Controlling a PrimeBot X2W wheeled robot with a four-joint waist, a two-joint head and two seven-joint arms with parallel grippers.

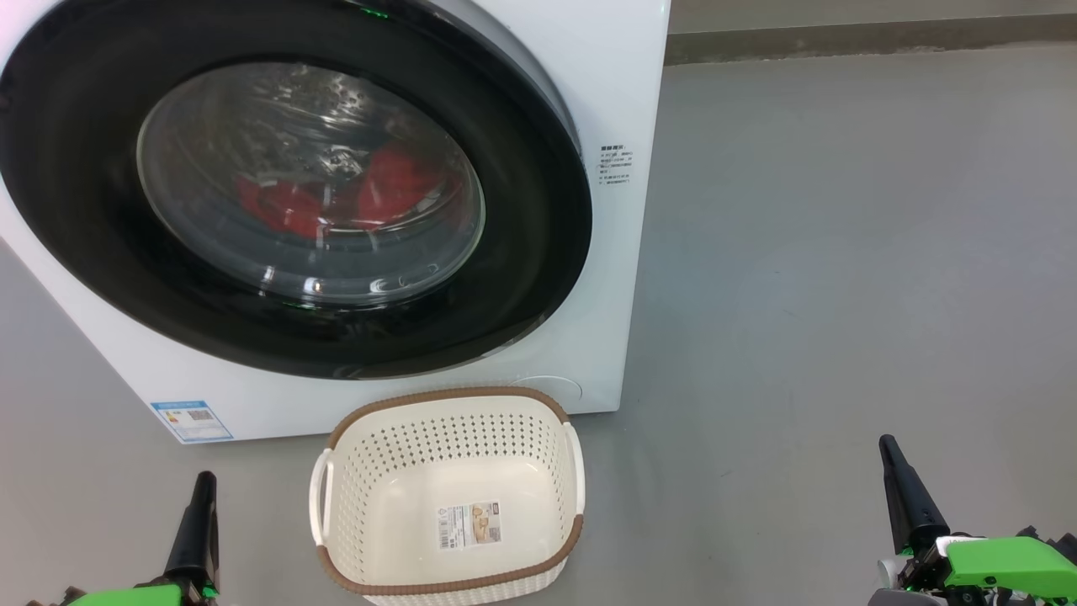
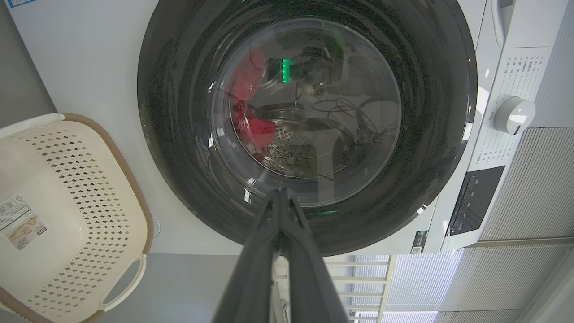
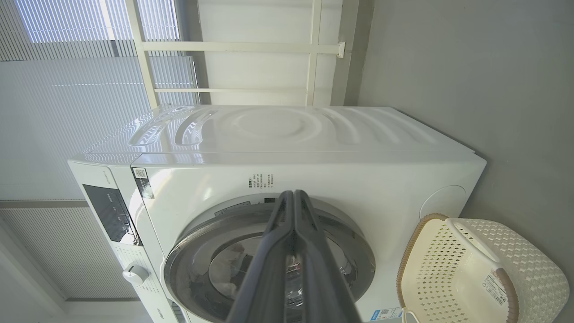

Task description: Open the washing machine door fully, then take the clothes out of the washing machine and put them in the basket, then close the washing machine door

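Observation:
The white washing machine (image 1: pixel 606 101) stands ahead with its round black-rimmed door (image 1: pixel 522 252) closed against the front. Through the glass I see the red clothes (image 1: pixel 387 189) in the drum, and the left wrist view also shows the clothes (image 2: pixel 260 128). The cream basket (image 1: pixel 454 438) with a brown rim sits on the floor right below the door, nothing in it but a sticker. My left gripper (image 1: pixel 203 478) is shut at the lower left, short of the machine. My right gripper (image 1: pixel 886 443) is shut at the lower right, over bare floor. Each wrist view shows its own gripper (image 2: pixel 281 194) (image 3: pixel 293 194) with fingers pressed together.
Grey floor (image 1: pixel 841 252) spreads to the right of the machine up to a wall base. The control panel with a white dial (image 2: pixel 513 115) sits on the machine's top band. Window blinds (image 3: pixel 67 112) stand behind the machine.

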